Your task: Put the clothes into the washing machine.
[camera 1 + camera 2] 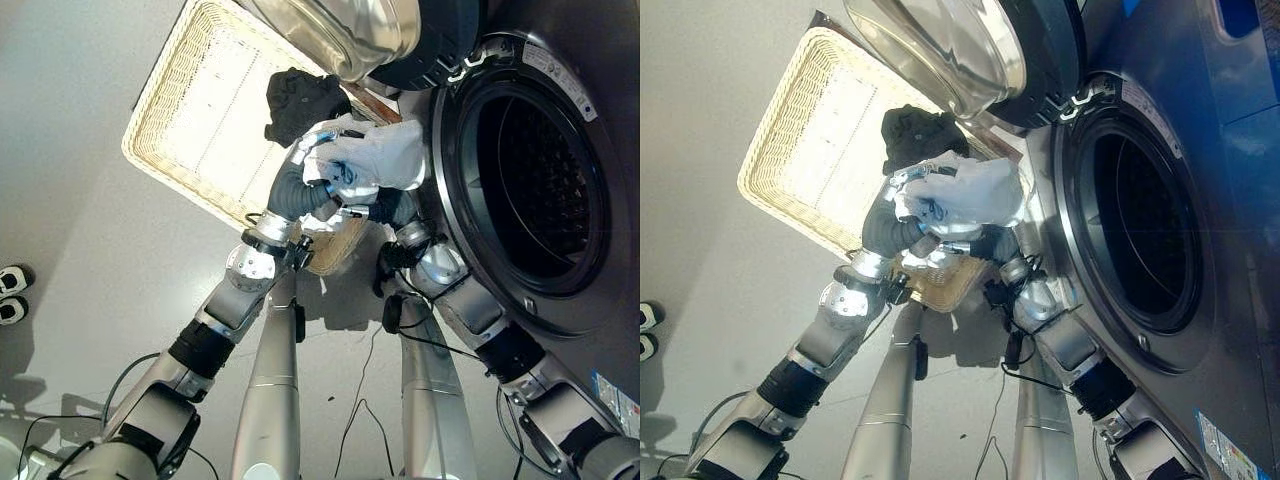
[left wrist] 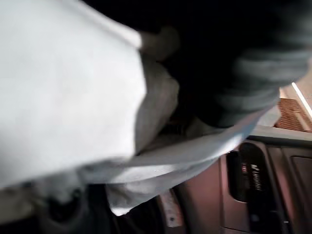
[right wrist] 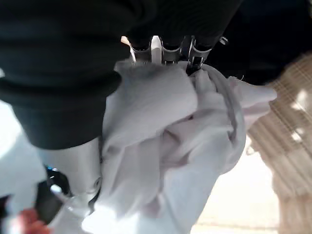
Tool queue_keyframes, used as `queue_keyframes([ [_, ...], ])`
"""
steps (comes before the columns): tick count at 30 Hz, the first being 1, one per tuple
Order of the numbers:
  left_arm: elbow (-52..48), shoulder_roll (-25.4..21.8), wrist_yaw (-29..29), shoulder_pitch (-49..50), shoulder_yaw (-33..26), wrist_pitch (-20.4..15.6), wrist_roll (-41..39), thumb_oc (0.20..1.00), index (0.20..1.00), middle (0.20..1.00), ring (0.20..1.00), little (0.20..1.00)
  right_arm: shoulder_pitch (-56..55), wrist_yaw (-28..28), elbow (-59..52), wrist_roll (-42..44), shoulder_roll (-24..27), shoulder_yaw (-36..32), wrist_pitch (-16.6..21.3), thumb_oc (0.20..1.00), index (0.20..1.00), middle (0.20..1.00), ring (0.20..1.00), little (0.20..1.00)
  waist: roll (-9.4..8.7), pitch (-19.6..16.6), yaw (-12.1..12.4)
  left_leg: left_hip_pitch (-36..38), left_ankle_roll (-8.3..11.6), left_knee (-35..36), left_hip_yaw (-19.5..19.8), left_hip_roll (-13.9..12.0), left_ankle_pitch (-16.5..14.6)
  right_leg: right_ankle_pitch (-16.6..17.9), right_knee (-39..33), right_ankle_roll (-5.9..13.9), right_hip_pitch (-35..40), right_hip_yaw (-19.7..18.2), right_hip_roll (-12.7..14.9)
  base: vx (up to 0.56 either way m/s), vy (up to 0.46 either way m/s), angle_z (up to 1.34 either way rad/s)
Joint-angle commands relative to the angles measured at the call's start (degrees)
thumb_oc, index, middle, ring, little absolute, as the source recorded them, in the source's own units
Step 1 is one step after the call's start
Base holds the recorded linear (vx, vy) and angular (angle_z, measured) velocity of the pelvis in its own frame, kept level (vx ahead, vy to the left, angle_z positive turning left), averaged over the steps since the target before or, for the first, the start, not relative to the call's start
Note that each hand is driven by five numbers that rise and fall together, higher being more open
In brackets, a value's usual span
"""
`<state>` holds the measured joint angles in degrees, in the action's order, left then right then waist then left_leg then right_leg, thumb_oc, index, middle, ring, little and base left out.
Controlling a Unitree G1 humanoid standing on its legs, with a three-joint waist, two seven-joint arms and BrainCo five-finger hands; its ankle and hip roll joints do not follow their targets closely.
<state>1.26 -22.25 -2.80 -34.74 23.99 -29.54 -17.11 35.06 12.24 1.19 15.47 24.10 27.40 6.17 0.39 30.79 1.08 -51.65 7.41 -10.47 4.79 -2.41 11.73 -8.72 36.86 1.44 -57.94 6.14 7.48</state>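
Your two hands meet on a white garment (image 1: 385, 160) held up just beside the washing machine's (image 1: 590, 120) round opening, at its basket-side rim and not yet inside the drum (image 1: 545, 180). The left hand (image 1: 318, 158) has its silver fingers curled over the white cloth, pinching it from the side away from the machine; in its own wrist view the cloth (image 2: 63, 83) drapes right across the hand, so you read the grip better from the head views. The right hand (image 3: 163, 51) sits between the garment and the machine's front; its wrist view shows the fingers (image 3: 195, 53) at a fold of the bunched white fabric (image 3: 165, 141), spread open and not yet closed on it.

A dark garment (image 1: 303, 98) lies heaped on the rim of the wicker basket (image 1: 190, 120), on the side of the white garment away from the machine and touching or nearly touching the left hand; you cannot tell from these views whether the hand actually contacts it. The basket stands on the grey floor (image 1: 80, 250) next to the machine, well lit inside. The machine's door (image 1: 350, 30) hangs open, its glass bowl over the basket's near corner, and the perforated drum shows dark behind the door ring.

A pair of shoes (image 1: 12, 293) shows on the floor, well apart from the machine, beyond the basket.
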Motion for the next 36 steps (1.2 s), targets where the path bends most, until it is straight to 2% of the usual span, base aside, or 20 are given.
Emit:
queue_keyframes([
  [1, -8.5, 3.3, 3.7, -1.7, 0.2, -4.6, -2.4, 0.2, 0.2, 0.2, 0.2, 0.2, 1.7, 2.0, -6.5, -6.3, -1.6, -0.5, 0.7, 1.0, 1.0, 1.0, 1.0, 1.0, 0.34, -1.0, 0.5, 0.0, -4.62, -7.7, -2.4, 6.6, -7.8, 12.5, -15.0, 5.49, 3.6, 1.8, -3.4, 0.0, 0.0, 0.0],
  [7, -10.1, 4.7, 6.6, -1.1, -0.4, -4.1, -5.1, 0.2, 0.2, 0.2, 0.2, 0.2, 2.9, 4.8, -6.8, -12.5, -1.2, -0.4, -1.7, 1.0, 1.0, 1.0, 1.0, 1.0, 0.72, -1.0, 0.8, -0.2, -4.66, -8.0, -2.4, 6.7, -7.9, 12.4, -14.4, 5.53, 3.3, 1.9, -3.2, 0.0, 0.0, 0.0],
  [8, -10.5, 5.2, 7.0, -1.0, -0.7, -4.0, -5.1, 0.2, 0.2, 0.2, 0.2, 0.2, 3.1, 5.6, -6.8, -13.8, -1.3, -0.3, -2.1, 0.291, 0.291, 0.291, 0.291, 0.291, 0.82, -1.0, 0.9, -0.2, -4.67, -8.0, -2.4, 6.6, -7.9, 12.3, -14.2, 5.54, 3.2, 2.0, -3.1, 0.0, 0.0, 0.0],
  [9, -10.6, 5.3, 7.3, -1.0, -0.7, -3.8, -5.4, 0.2, 0.2, 0.2, 0.2, 0.2, 3.2, 5.7, -6.6, -14.1, -1.4, -0.4, -2.1, 0.2, 0.2, 0.2, 0.2, 0.2, 0.84, -1.0, 0.9, -0.2, -4.68, -8.1, -2.4, 6.6, -7.9, 12.3, -14.1, 5.55, 3.2, 2.0, -3.0, 0.0, 0.0, 0.0],
  [14, -11.4, 5.6, 8.1, -0.5, -1.2, -4.1, -5.6, 0.2, 0.2, 0.2, 0.2, 0.2, 3.2, 6.6, -6.8, -14.7, -1.1, -0.5, -2.4, 0.2, 0.2, 0.2, 0.2, 0.2, 0.99, -1.0, 1.1, -0.1, -4.68, -8.2, -2.5, 6.6, -7.9, 12.2, -13.9, 5.56, 3.2, 2.0, -3.0, 0.0, 0.0, 0.0],
  [22, -12.0, 5.3, 4.5, 0.0, -2.3, -5.7, -3.1, 0.2, 0.2, 0.2, 0.2, 0.2, 2.9, 7.6, -6.8, -15.4, -0.8, -1.3, -2.4, 0.2, 0.2, 0.2, 0.2, 0.2, 1.21, -1.0, 1.2, -0.5, -4.86, -8.6, -2.5, 6.5, -8.0, 11.9, -13.0, 5.42, 2.6, 2.0, -3.1, 0.0, 0.0, 0.0],
  [23, -12.2, 5.3, 2.9, 0.1, -2.6, -6.0, -2.2, 0.47, 0.47, 0.47, 0.47, 0.47, 2.9, 7.8, -6.8, -15.6, -0.8, -1.3, -2.4, 0.2, 0.2, 0.2, 0.2, 0.2, 1.22, -1.0, 1.3, -0.5, -4.87, -8.5, -2.5, 6.5, -8.0, 11.9, -13.0, 5.4, 2.6, 2.0, -3.0, 0.0, 0.0, 0.0],
  [24, -12.3, 5.3, 0.8, 0.2, -2.7, -6.6, -1.3, 1.0, 1.0, 1.0, 1.0, 1.0, 2.7, 8.1, -6.8, -15.7, -0.8, -1.3, -2.3, 0.2, 0.2, 0.2, 0.2, 0.2, 1.25, -1.0, 1.3, -0.4, -4.88, -8.5, -2.5, 6.5, -8.0, 11.9, -13.0, 5.39, 2.6, 2.0, -3.0, 0.0, 0.0, 0.0],
  [27, -12.1, 5.3, -4.2, 0.8, -3.5, -7.9, 3.2, 1.0, 1.0, 1.0, 1.0, 1.0, 2.2, 9.3, -6.5, -15.5, -0.8, -1.5, -1.6, 0.2, 0.2, 0.2, 0.2, 0.2, 1.24, -1.0, 1.5, -0.3, -4.9, -8.5, -2.4, 6.5, -8.0, 11.8, -12.9, 5.36, 2.7, 2.0, -3.1, 0.0, 0.0, 0.0],
  [31, -11.9, 4.6, -17.4, 1.3, -4.8, -7.9, 15.0, 1.0, 1.0, 1.0, 1.0, 1.0, 1.7, 10.6, -6.6, -15.1, -1.0, -2.5, -1.0, 0.2, 0.2, 0.2, 0.2, 0.2, 1.19, -1.0, 1.7, -0.4, -4.91, -8.5, -2.2, 6.6, -8.0, 11.7, -12.8, 5.32, 2.7, 2.1, -3.2, 0.0, 0.0, 0.0],
  [34, -10.2, 3.5, -31.7, 1.4, -6.3, -5.6, 26.0, 1.0, 1.0, 1.0, 1.0, 1.0, 1.5, 11.8, -6.3, -13.8, -0.9, -3.2, -0.1, 0.2, 0.2, 0.2, 0.2, 0.2, 0.99, -1.0, 1.9, -0.5, -4.86, -8.6, -2.0, 6.5, -8.1, 11.4, -12.6, 5.26, 2.7, 2.3, -3.1, 0.0, 0.0, 0.0],
  [36, -9.4, 2.7, -36.8, 1.5, -7.1, -3.2, 30.7, 1.0, 1.0, 1.0, 1.0, 1.0, 1.3, 12.6, -6.1, -12.6, -0.9, -3.5, 0.4, 0.2, 0.2, 0.2, 0.2, 0.2, 0.93, -1.0, 2.1, -0.6, -4.73, -8.7, -1.9, 6.5, -8.2, 11.2, -12.5, 5.29, 2.7, 2.4, -3.0, 0.0, 0.0, 0.0],
])
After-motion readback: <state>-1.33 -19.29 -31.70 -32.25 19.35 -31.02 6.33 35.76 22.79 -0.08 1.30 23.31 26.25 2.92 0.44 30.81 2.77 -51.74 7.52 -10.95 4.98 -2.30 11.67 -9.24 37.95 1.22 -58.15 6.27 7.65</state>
